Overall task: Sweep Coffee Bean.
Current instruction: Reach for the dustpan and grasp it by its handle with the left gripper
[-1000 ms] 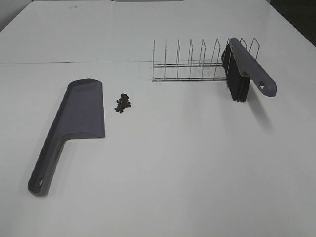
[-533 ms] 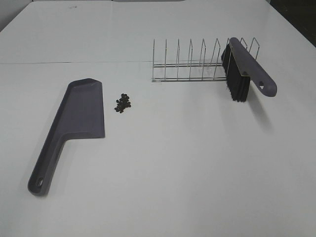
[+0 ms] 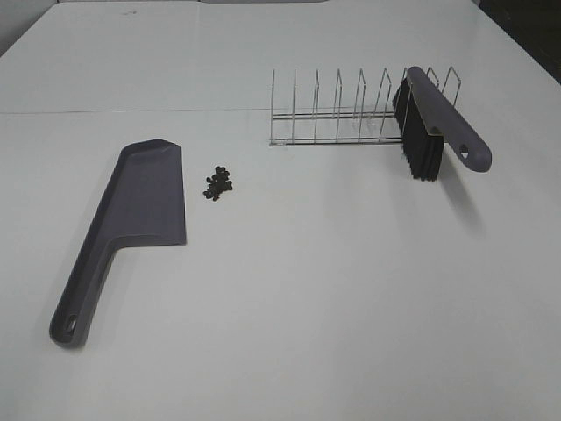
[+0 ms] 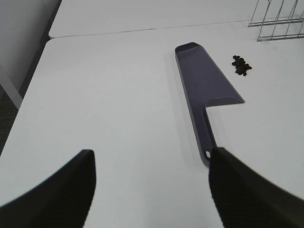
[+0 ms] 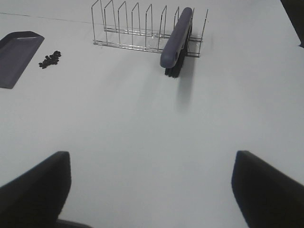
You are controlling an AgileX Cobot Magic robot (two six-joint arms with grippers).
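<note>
Overhead, you have the coffee beans (image 3: pixel 219 182) lying in one tight cluster on the white surface (image 3: pixel 333 289), just beside the long side of the grey dustpan (image 3: pixel 140 197) — near enough, I judge, that a short push would carry them in. The brush (image 3: pixel 434 123) stands bristles-down at the end of the wire rack (image 3: pixel 337 114), its handle jutting clear of the wires, likely parked so for an easy grab. From the left wrist, your left fingers (image 4: pixel 61 190) are spread and empty, lined up behind the dustpan's handle. From the right wrist, your right fingers (image 5: pixel 33 190) gape wide, holding nothing — the brush waits ahead, well apart.
</note>
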